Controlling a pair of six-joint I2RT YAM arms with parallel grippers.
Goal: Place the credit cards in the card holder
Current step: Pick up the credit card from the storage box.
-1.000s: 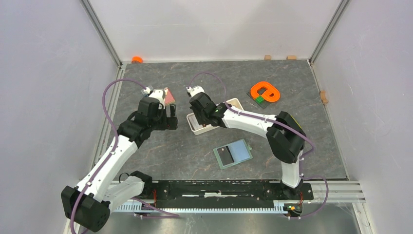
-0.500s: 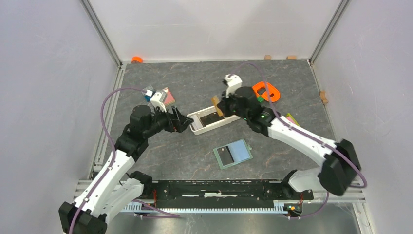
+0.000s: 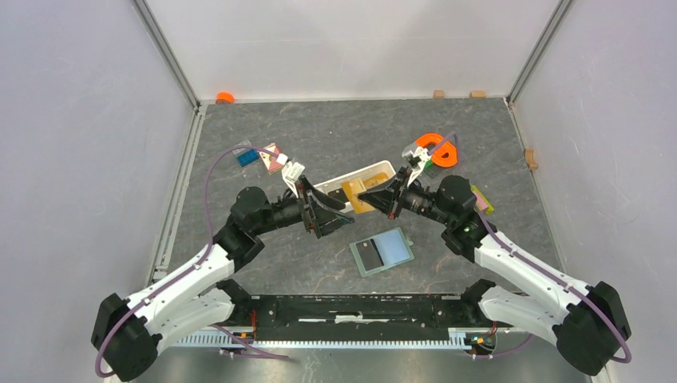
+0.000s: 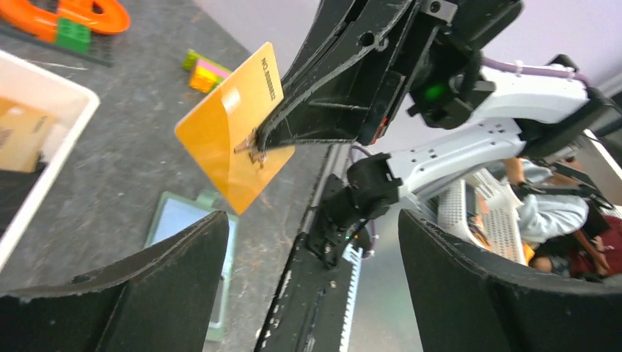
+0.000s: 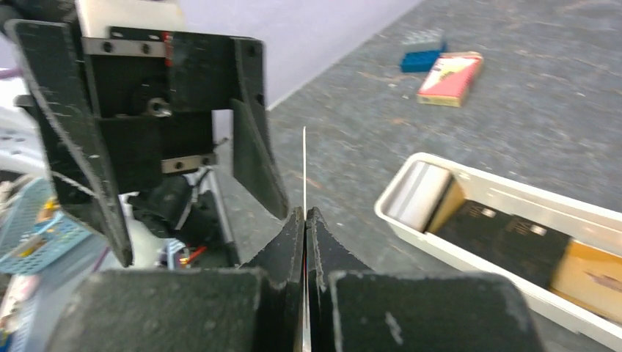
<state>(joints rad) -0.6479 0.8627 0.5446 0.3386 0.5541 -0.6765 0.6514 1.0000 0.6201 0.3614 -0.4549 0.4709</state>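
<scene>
Grey stone-patterned tabletop [image 3: 263, 128] carries the open sage-green folding card holder [image 3: 382, 251]. Right claw [image 3: 366, 194] pinches a thin orange credit card [image 4: 235, 125] aloft; left claw [image 3: 337, 214] gapes wide opposite. I judge a handover next: left must close squarely.

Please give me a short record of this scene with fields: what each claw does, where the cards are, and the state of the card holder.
right claw: shut on the orange card, holding it in the air
left claw: open, facing the orange card, not touching it
card holder: lies open on the table, with one black card on its left half as the top view shows it
white tray: holds black cards
task state: orange card not yet in the card holder
</scene>
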